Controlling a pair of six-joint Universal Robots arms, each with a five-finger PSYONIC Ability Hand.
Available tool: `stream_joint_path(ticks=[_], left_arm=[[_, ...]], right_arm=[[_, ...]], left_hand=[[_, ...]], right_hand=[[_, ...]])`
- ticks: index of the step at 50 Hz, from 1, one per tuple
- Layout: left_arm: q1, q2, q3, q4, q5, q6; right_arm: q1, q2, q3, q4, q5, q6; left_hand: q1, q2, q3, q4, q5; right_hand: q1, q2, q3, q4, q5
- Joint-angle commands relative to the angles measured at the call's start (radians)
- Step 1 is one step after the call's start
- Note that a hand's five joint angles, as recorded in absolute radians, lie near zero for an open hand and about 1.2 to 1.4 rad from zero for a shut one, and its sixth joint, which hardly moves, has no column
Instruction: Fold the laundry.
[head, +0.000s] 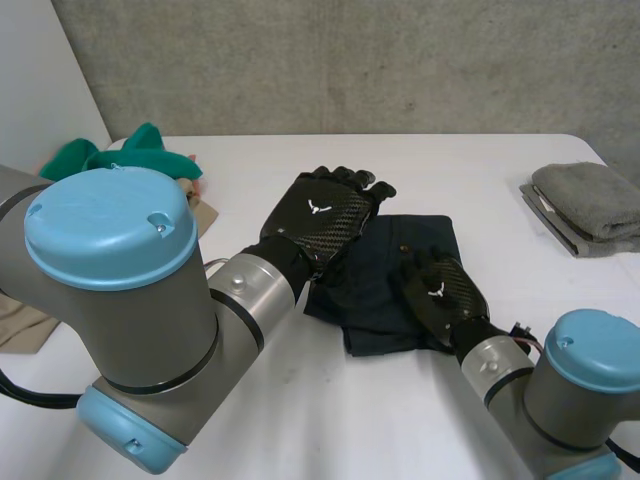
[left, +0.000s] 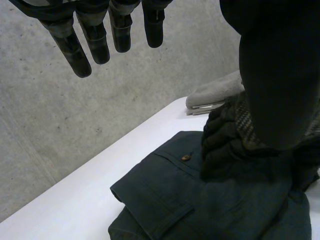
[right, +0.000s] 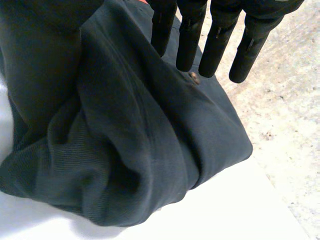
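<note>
A dark navy garment (head: 390, 285) lies folded in the middle of the white table (head: 300, 410), a small brown button (right: 193, 76) on its upper layer. My left hand (head: 325, 215) hovers over the garment's far left edge, its fingers (left: 100, 37) straight and apart from the cloth (left: 200, 205). My right hand (head: 442, 290) rests on the garment's near right part. Its fingers (right: 215, 42) reach out straight just over the cloth (right: 135, 145), which bunches into a thick fold under the palm. The left wrist view also shows the right hand (left: 230, 142) pressing on the garment.
A folded grey towel (head: 590, 200) lies at the table's right edge, also seen beyond the garment as a grey towel (left: 215, 92). Green cloth (head: 135, 150) and a beige cloth (head: 20, 325) sit at the far left. A concrete wall (head: 350, 60) stands behind the table.
</note>
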Motion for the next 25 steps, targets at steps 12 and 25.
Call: stream_joint_path(ticks=[12, 25], left_arm=[[-0.002, 0.007, -0.010, 0.000, 0.001, -0.001], [0.000, 0.005, -0.001, 0.003, 0.002, -0.001]], right_arm=[[0.002, 0.088, -0.165, 0.032, 0.028, 0.014], [-0.011, 0.107, -0.316, 0.058, 0.092, 0.046]], left_hand=[[0.007, -0.003, -0.008, -0.002, -0.026], [0.007, -0.003, -0.008, -0.002, -0.026]], right_hand=[[0.145, 0.150, 0.143, 0.140, 0.177], [0.931, 0.936, 0.929, 0.926, 0.963]])
